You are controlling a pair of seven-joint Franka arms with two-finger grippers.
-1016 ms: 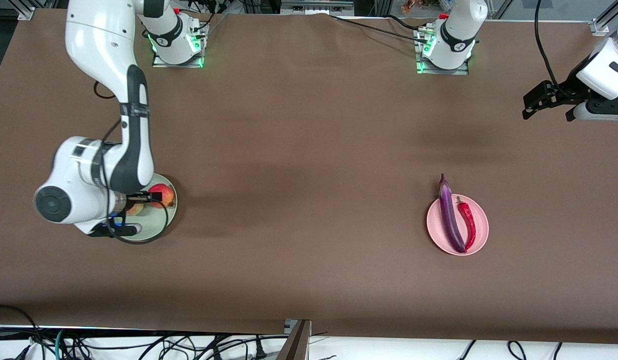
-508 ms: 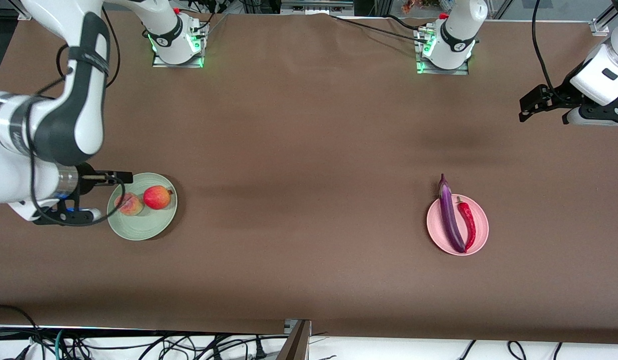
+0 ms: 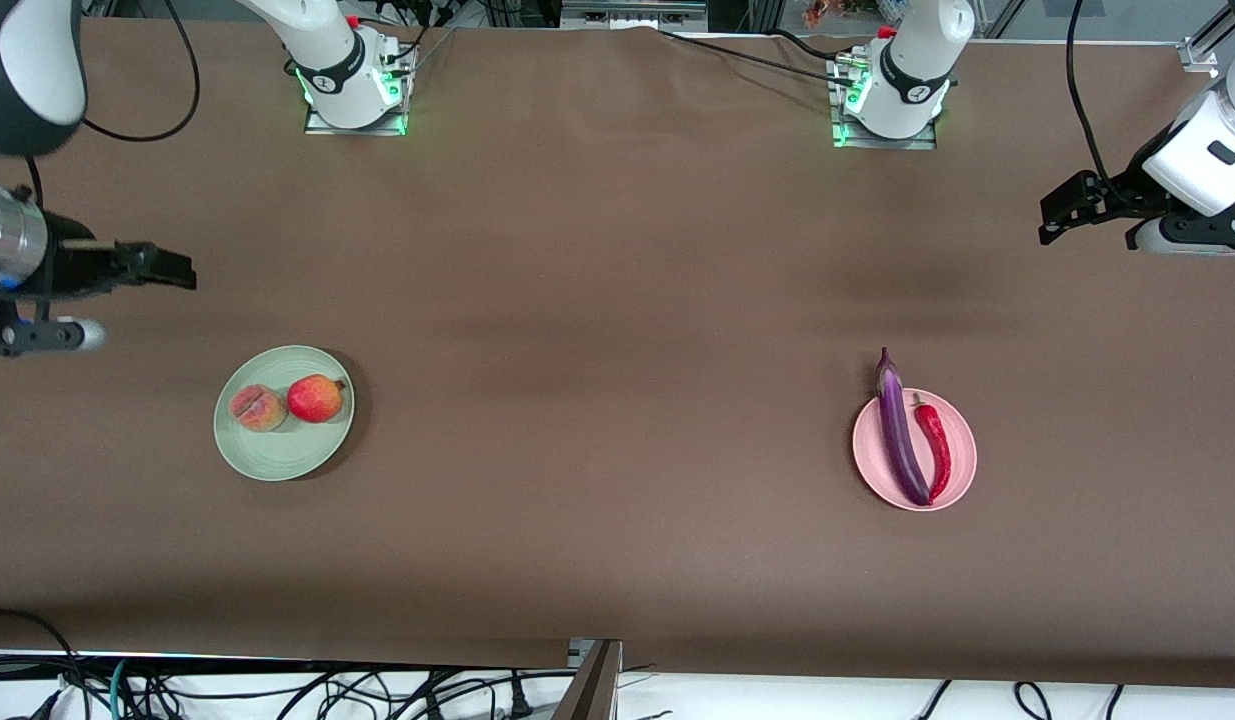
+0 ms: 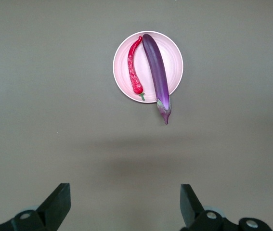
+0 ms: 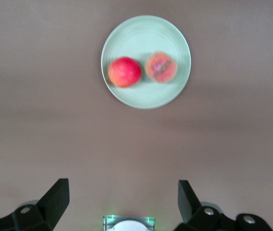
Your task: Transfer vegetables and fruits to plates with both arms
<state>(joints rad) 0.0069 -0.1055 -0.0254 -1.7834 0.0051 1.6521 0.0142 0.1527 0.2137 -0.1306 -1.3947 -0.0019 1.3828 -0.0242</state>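
The pale green plate (image 3: 287,455) holds the peach (image 3: 259,408) and the redder round fruit (image 3: 316,397) side by side. On the pink plate (image 3: 963,447) lie the purple eggplant (image 3: 899,432), its stem end jutting over the rim, and the red chili (image 3: 934,435). My right gripper (image 3: 172,270) hangs open and empty over bare cloth at the right arm's end, apart from the green plate (image 5: 146,33). My left gripper (image 3: 1062,210) hangs open and empty over the left arm's end. Its wrist view shows the pink plate (image 4: 174,62), eggplant (image 4: 156,72) and chili (image 4: 134,70) well away from its fingers (image 4: 59,204).
A brown cloth (image 3: 617,330) covers the table. The two arm bases (image 3: 352,75) (image 3: 892,85) stand with green lights at the edge farthest from the front camera. Cables (image 3: 277,690) trail below the nearest edge.
My right arm has lifted off the green plate and swung out to the table's end, leaving both fruits on the plate. The left arm has barely shifted.
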